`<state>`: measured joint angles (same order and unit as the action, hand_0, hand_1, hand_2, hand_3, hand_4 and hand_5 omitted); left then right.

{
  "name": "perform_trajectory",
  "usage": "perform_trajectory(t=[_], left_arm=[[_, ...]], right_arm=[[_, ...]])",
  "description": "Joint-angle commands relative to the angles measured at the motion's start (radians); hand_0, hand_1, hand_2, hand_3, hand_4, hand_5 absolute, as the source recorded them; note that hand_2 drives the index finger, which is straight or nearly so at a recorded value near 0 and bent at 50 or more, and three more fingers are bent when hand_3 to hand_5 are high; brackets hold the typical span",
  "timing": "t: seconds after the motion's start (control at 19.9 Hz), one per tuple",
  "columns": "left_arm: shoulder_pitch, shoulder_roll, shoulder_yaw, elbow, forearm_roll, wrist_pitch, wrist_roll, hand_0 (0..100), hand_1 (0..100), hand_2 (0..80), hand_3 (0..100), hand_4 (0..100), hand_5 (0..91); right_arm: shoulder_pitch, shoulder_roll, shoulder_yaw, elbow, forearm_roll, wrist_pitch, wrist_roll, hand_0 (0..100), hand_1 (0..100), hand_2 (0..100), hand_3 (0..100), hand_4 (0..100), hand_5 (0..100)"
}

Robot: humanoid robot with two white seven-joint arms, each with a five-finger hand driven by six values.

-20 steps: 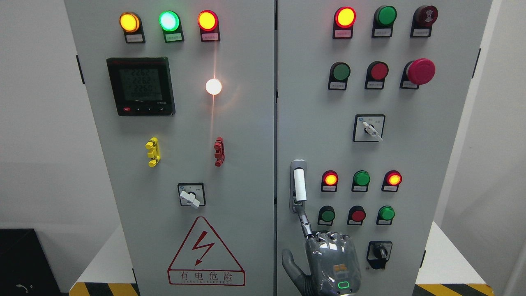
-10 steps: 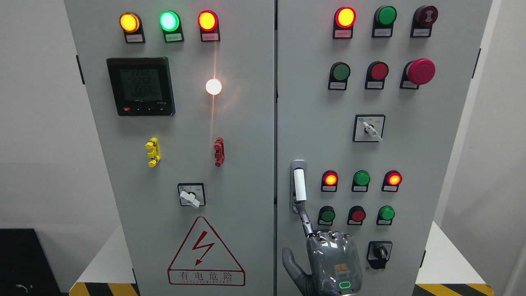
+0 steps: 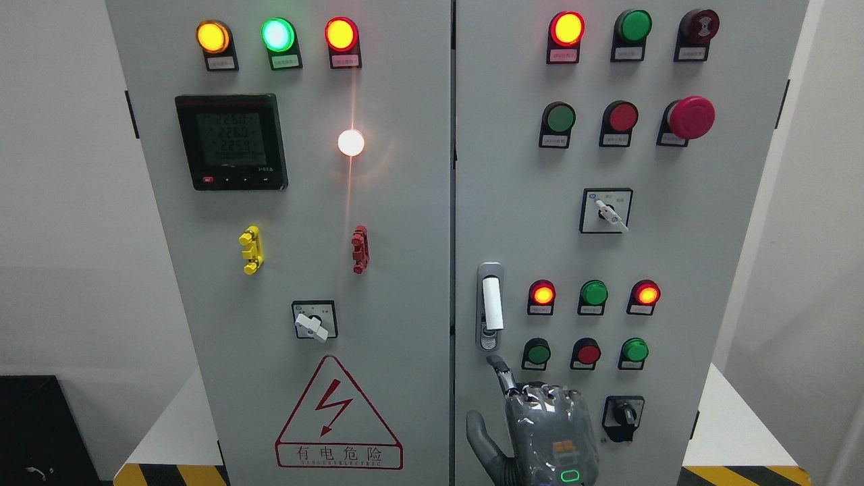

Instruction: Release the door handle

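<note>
From the head view, the door handle (image 3: 491,305) sits upright in its recess low on the left edge of the right cabinet door (image 3: 675,256), and the right hand (image 3: 540,432) hangs just below it, one finger stretched toward it but apart, clasping nothing. To let go cleanly, I'd draw the hand straight down and back, clear of the green button (image 3: 538,353).

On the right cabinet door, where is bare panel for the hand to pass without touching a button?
Bare panel lies between the door handle and the selector switch above, and along the right edge beside the emergency stop button. It is crowded around the six small lamps and buttons just above the right hand.
</note>
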<state>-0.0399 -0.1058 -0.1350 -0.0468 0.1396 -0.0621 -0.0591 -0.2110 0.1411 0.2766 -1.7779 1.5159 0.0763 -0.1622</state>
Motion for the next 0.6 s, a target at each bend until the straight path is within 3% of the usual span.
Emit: perform_trajectory(t=[0.0,0.25,0.55], left_arm=[[0.0,0.0,0.0,0.001,0.0,-0.001,-0.001,12,56,0.0,0,0,0.0],[0.0,0.0,0.0,0.001,0.0,-0.001,-0.001,12,56,0.0,0,0,0.0],[0.0,0.0,0.0,-0.001,0.0,-0.001,-0.001,12,56,0.0,0,0,0.0]], right_arm=[[0.025,0.0,-0.008,-0.057,-0.005,-0.009,0.006,59,33,43,88,93,100],[0.042,0.0,-0.008,-0.08,-0.006,-0.016,0.007,55,26,50,83,89,98],[0.027,0.0,-0.017,-0.083,-0.006,-0.016,0.007,30,24,71,93,91,97]])
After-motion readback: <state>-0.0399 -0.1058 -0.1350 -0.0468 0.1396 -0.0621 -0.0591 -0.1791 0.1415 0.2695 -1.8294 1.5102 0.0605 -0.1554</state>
